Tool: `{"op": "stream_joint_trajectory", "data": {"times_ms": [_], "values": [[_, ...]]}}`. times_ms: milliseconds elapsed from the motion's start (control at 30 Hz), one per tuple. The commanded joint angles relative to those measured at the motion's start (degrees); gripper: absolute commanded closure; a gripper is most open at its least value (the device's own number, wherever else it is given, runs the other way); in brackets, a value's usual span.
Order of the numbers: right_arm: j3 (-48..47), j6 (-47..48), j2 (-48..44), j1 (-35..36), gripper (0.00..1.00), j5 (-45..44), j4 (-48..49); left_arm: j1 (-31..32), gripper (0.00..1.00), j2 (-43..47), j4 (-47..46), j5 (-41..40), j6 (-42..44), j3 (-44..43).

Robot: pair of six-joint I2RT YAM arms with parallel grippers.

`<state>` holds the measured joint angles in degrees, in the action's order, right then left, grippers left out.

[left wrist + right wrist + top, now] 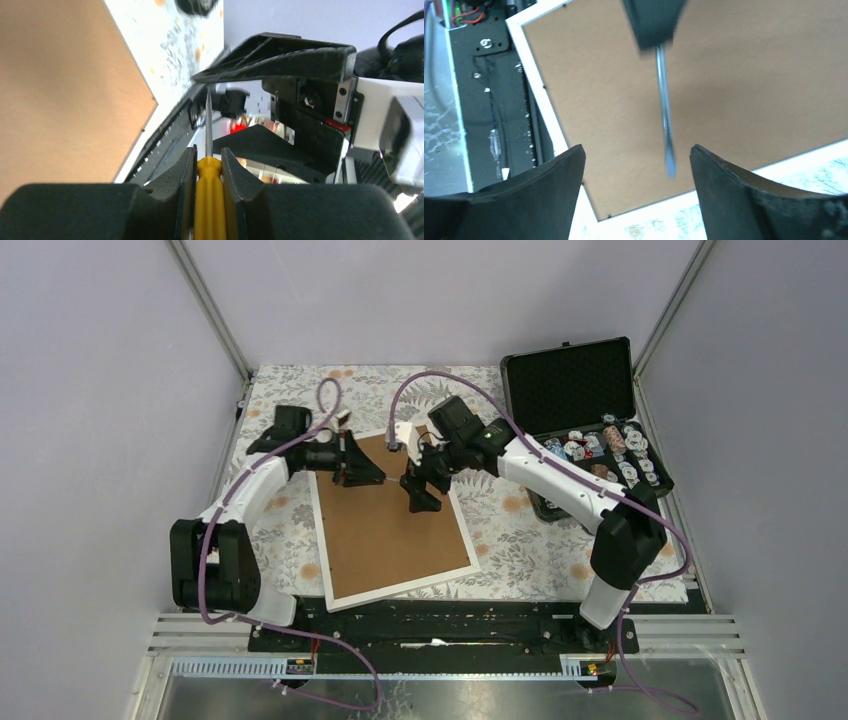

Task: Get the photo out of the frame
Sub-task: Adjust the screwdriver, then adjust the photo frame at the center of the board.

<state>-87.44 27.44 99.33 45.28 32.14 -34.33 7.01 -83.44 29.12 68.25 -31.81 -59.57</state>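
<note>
Overhead, the frame (pixel 395 530) lies face down on the flowered cloth (pixel 520 540), its brown back up inside a thin white border, so the photo sits hidden under that back. The left gripper (pixel 360 470) hangs over the far part of the frame's back and the right gripper (pixel 420 498) over the back toward its right side. Open cloth shows to the right, only a narrow strip to the left, and a black case (pixel 570 390) stands well apart at the far right. From the left wrist, the fingers are clenched on the yellow handle of a screwdriver (pixel 209 200), its thin shaft pointing toward the other arm. From the right wrist, the fingers stand wide apart and grip nothing, with the blurred shaft between them above the back. Small dark tabs (pixel 545 86) dot the border's inner edge. The frame looks broad, flat, stiff and fairly light. The print is likely thin and easily creased, so the back probably wants prying at the tabs, then lifting by an edge.
</note>
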Motion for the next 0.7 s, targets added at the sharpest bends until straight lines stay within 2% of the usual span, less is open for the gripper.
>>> {"op": "stream_joint_trajectory", "data": {"times_ms": [0, 67, 167, 233, 400, 667], "values": [[-4.54, -6.81, 1.58, -7.08, 0.11, 0.15, 1.84, -10.96, 1.0, -0.41, 4.56, -2.11, 4.55, -3.32], [-6.99, -11.61, 4.41, -10.73, 0.09, -1.3, 3.47, -14.99, 1.0, -0.45, 6.92, -3.87, 6.76, -4.68], [-11.67, -18.92, 10.74, -13.99, 0.12, -9.42, 5.84, -20.09, 1.0, 0.47, 7.43, -7.9, 6.55, -4.29], [-16.73, -22.21, 16.26, -14.36, 0.16, -17.8, 5.53, -21.78, 1.0, 1.13, 7.51, -9.68, 6.35, -3.7], [-28.11, -30.27, 28.27, -14.98, 0.25, -29.16, 1.8, -22.66, 1.0, 3.26, 7.61, -10.86, 5.74, -2.95], [-35.13, -32.49, 36.87, -15.43, 0.3, -30.66, 4.58, -23.45, 1.0, 5.64, 9.16, -12.17, 6.65, -1.46]]}}
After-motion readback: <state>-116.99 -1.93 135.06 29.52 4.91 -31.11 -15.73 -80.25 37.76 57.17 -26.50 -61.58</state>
